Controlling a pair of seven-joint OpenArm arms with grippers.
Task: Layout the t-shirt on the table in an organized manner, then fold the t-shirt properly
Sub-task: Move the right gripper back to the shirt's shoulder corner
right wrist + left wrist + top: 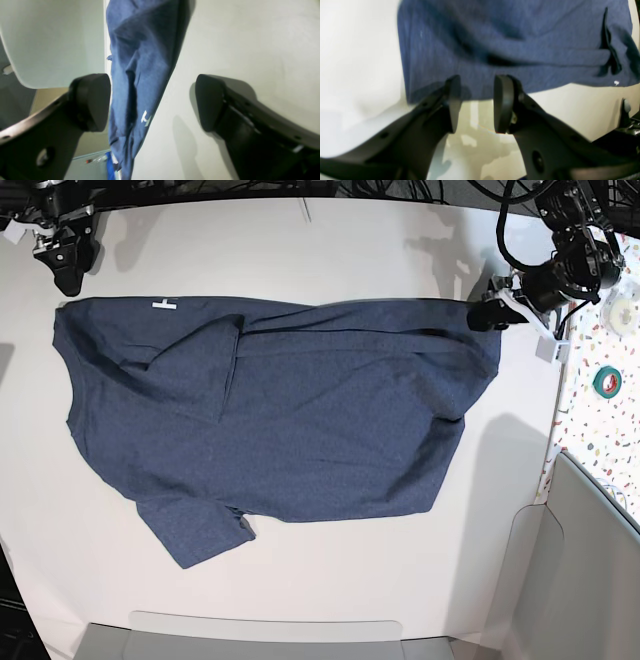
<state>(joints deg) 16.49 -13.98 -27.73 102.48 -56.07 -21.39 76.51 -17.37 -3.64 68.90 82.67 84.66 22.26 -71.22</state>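
Shirt [290, 420] spread across the table [330, 240], both grippers parked at its far edge.

Lying mostly flat but creased, with 1 sleeve folded over near the far left corner and the right side rumpled, it looked as though smoothing should come before any fold: pinch only the top layer at the hem and pull outward evenly. The left gripper [476, 103] hung spread at the cloth's edge, holding nothing; the right gripper [152, 102] stood wide apart over fabric, also empty.

The white table [330, 580] carries the navy t-shirt [290, 430] spread flat.
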